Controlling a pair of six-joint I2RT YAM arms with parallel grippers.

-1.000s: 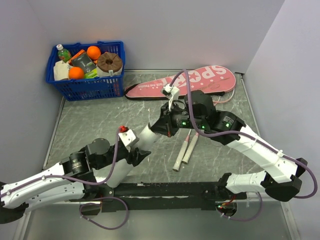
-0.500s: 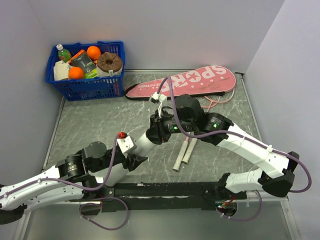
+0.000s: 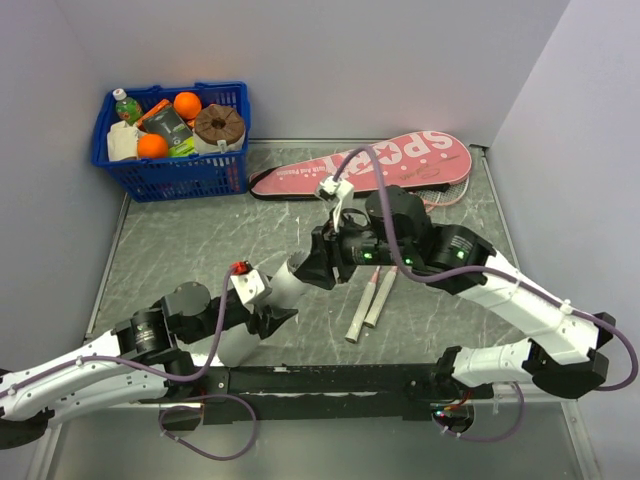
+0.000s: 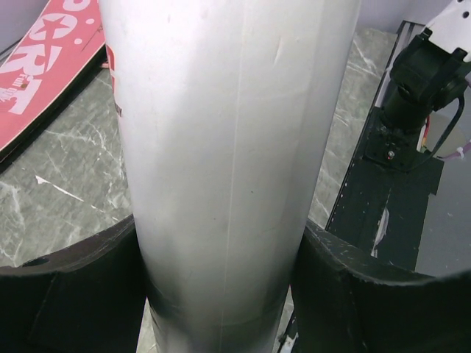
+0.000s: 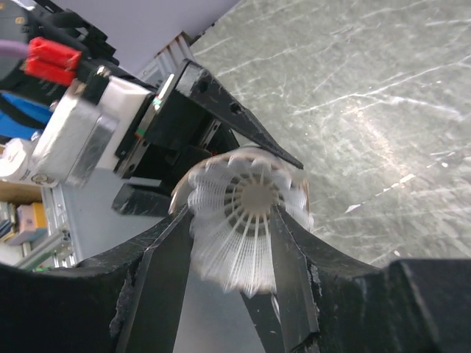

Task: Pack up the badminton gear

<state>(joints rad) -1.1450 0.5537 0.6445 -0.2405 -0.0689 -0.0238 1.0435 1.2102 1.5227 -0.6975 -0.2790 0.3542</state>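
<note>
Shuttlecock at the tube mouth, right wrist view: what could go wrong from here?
1. The shuttlecock sits at the rim of the white tube, not clearly inside; it might tip out onto the table.
2. The right tool flanks its skirt closely, so pulling away could drag it out.
3. Only the left tool holds the tube; a nudge could knock its mouth off line.
</note>
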